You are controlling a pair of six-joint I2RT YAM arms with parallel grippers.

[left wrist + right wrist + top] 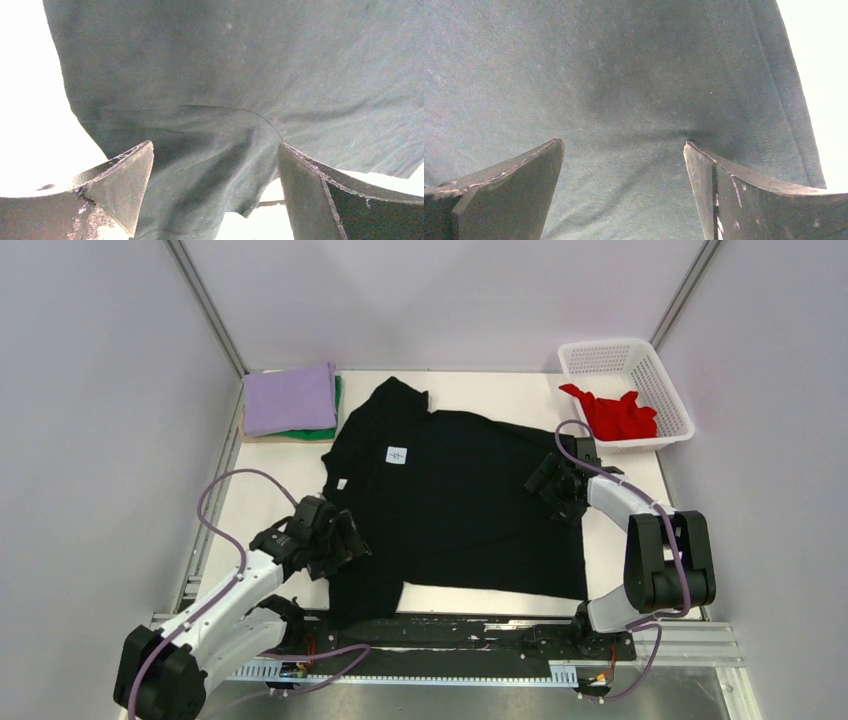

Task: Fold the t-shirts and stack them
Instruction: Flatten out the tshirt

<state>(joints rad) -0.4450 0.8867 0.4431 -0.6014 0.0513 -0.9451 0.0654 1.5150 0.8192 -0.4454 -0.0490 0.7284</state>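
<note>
Locate the black t-shirt spread flat at the centre of the table. Its long axis runs left to right, slightly skewed. The collar end, with the white neck label, points left, and the hem lies at the right. One sleeve points far and the other sleeve points near, reaching the near edge of the table.

Check the left gripper at the near-left shoulder of the shirt, just above the near sleeve. In the left wrist view its fingers stand wide apart with black cloth lying between and beyond them — nothing is clamped.

Check the right gripper at the right side of the shirt, just inside the hem. In the right wrist view its fingers are also spread wide over the cloth, with a faint crease running from one tip. It holds nothing.

Further out, note a folded lilac t-shirt at the far-left corner, lying on a green t-shirt. At the far right, a red t-shirt lies crumpled in the white basket.
</note>
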